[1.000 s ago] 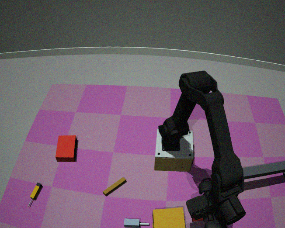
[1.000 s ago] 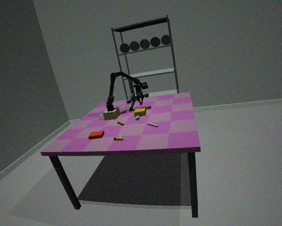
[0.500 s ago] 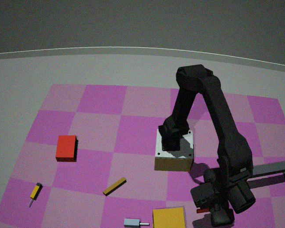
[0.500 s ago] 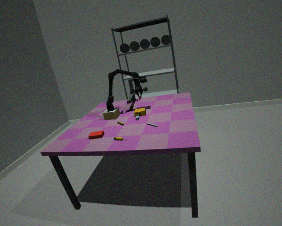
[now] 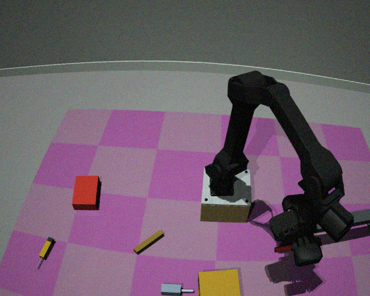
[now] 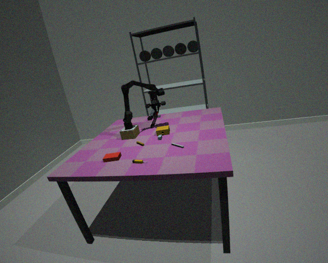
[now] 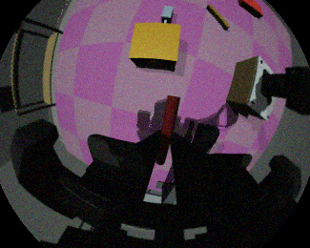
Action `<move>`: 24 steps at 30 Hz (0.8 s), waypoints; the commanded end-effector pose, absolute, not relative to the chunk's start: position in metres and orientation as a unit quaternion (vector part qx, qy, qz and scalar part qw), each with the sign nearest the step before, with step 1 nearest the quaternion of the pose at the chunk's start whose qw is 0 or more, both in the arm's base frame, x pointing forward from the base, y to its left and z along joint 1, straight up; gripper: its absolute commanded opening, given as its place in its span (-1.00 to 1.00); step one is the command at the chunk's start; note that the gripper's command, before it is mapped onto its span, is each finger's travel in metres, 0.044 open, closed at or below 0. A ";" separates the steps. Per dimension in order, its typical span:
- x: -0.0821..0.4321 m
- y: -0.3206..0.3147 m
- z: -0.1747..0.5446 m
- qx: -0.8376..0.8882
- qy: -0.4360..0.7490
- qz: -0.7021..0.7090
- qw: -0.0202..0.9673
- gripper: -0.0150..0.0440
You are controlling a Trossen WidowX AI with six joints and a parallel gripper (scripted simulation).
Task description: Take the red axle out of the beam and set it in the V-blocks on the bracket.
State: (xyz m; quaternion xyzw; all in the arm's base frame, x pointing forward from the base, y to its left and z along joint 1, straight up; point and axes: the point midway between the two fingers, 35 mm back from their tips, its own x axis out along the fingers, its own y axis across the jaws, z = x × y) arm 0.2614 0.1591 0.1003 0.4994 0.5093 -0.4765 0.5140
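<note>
1. The fingers of the gripper (image 5: 294,248) (image 6: 156,112) (image 7: 165,136) are closed on the red axle (image 5: 283,248) (image 6: 156,113) (image 7: 170,116); one end sticks out past them in the wrist view.
2. The axle is raised above the table (image 5: 181,175) (image 6: 209,141) (image 7: 96,72), outside the yellow block (image 5: 218,282) (image 6: 162,130) (image 7: 155,40), which sits near the gripper's shadow.
3. A grey bar (image 5: 365,216) runs to the right edge of the top view, partly behind the gripper. Whether it belongs to the beam or the bracket, I cannot tell; the V-blocks are too unclear to pick out.
4. The arm (image 5: 239,127) (image 6: 126,99) (image 7: 299,88) arches up from a brown base block (image 5: 223,212) (image 6: 129,135) (image 7: 242,83) with a pale top plate.
5. Just beside the yellow block lies a light blue piece (image 5: 171,289) (image 6: 159,136) (image 7: 167,11) with a thin pale shaft.
6. Farther out, a mustard stick (image 5: 148,242) (image 6: 140,143) (image 7: 218,17) lies slantwise, well apart from the gripper.
7. Beyond it are a flat red block (image 5: 85,192) (image 6: 112,156) (image 7: 251,7) and a yellow-handled tool (image 5: 46,248) (image 6: 138,161); a pale rod (image 6: 177,145) shows in the exterior view.
8. A tall shelf rack (image 6: 164,28) stands behind the table, with round dark discs on an upper level.
</note>
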 end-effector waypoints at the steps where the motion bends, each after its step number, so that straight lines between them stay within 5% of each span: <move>1: 0.242 0.168 0.098 0.498 0.509 -0.480 0.513 -0.49; 14: 0.177 0.190 0.094 0.497 0.511 -0.481 0.511 -0.49; 24: 0.173 0.191 0.091 0.497 0.511 -0.481 0.511 -0.49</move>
